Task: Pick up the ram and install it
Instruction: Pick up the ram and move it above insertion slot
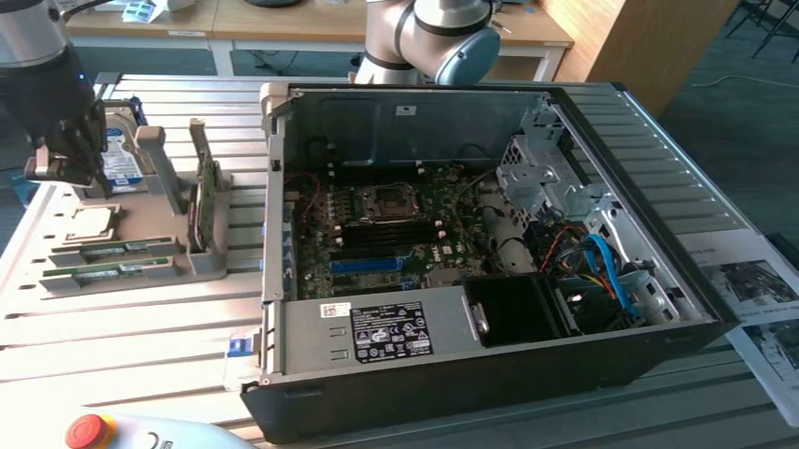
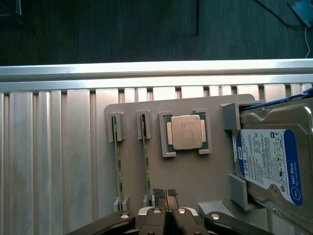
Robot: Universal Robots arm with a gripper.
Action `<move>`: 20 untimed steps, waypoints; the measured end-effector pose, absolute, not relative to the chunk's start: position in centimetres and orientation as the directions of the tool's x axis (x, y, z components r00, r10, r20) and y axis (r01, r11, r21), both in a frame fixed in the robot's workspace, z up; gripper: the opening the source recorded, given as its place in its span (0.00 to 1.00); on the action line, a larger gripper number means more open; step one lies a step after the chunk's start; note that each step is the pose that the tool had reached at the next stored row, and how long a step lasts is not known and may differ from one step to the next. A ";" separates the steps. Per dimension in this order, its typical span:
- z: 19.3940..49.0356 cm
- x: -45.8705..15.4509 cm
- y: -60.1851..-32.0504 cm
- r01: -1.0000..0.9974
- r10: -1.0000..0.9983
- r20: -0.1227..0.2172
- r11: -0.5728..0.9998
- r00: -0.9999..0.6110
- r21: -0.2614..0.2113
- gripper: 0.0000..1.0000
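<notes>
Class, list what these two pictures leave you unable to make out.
- Wrist view: the ram sticks stand edge-on, so their chips are hidden.
- Wrist view: the hard drive is cut off by the picture's edge.

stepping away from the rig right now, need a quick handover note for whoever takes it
Hand: shut, empty, above the flat grey holder tray, closest to one thin green ram stick.
Things: that stick and the second ram stick stand on edge in their tray slots, alongside the square silver processor and the blue-labelled silver hard drive. The open black computer case sits to the exterior view's right of the tray.
Done: nothing visible.
Left: neither stick picked up or installed yet.
</notes>
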State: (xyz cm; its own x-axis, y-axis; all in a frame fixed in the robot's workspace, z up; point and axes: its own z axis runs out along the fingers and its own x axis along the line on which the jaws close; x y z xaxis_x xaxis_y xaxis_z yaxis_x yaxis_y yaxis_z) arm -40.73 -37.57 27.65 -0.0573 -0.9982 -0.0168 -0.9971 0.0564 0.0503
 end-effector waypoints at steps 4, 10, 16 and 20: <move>27.4 -40.7 -37.6 -0.997 -0.998 -0.017 0.056 -0.057 0.051 0.11; 27.4 -40.7 -37.6 -0.997 -0.998 -0.017 0.057 -0.058 0.050 0.11; 27.4 -40.8 -38.5 -0.997 -0.998 -0.017 0.057 -0.057 0.050 0.11; 27.4 -40.8 -39.2 -0.997 -0.998 -0.017 0.056 -0.057 0.050 0.11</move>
State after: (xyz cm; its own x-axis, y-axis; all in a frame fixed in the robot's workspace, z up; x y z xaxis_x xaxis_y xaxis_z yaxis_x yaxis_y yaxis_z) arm -40.76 -39.18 27.40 -0.0574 -0.9982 -0.0168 -0.9971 0.0565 0.0504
